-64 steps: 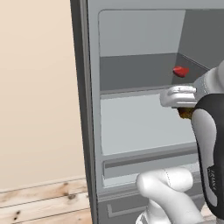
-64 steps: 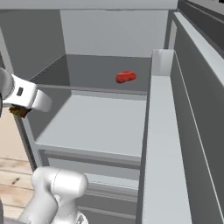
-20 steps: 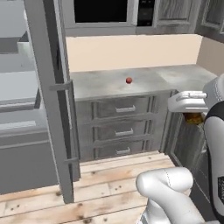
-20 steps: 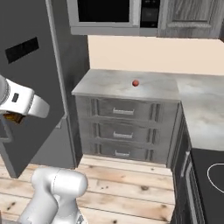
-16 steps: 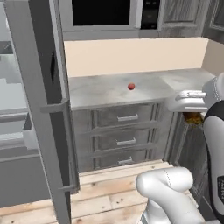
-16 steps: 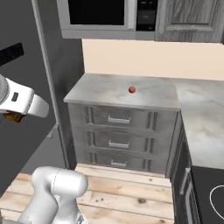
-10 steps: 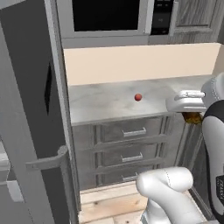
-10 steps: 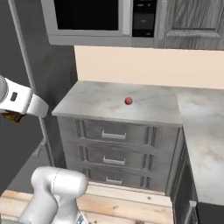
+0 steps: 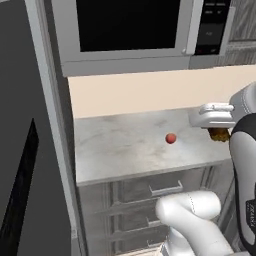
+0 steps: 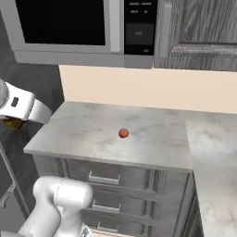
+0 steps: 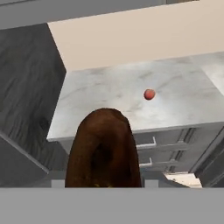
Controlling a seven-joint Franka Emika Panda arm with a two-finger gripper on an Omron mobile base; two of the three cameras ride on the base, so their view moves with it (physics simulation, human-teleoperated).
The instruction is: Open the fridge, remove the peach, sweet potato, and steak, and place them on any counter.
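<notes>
Closest of all, the sweet potato (image 11: pixel 103 148) stands large and dark brown at the bottom of the hand view, gripped in the hand (image 9: pixel 216 131), whose jaws are partly closed around it; the fingertips themselves are hidden behind the lump. From the left base view a bit of the brown lump peeks out under the white hand at the right edge, in front of the right part of the worktop; from the right base view the hand (image 10: pixel 14 121) hangs off the left end of the worktop (image 10: pixel 92 134) with the brown lump showing beneath it. Beyond the sweet potato lies the marbled worktop, over grey drawers (image 10: pixel 111 183) with bar handles. On it sits the peach (image 10: pixel 123 133), a small round orange-red ball, alone on the stone near the middle of the slab, well apart from the hand and clear of every edge; in the left base view the peach (image 9: pixel 171 138) lies toward the right half of the worktop, between its front edge and the back wall. To the left the dark grey fridge (image 9: pixel 30 150) stands tall against the worktop's left end. Farthest off, above the beige back wall, hangs the black-windowed microwave (image 9: pixel 130 30).
</notes>
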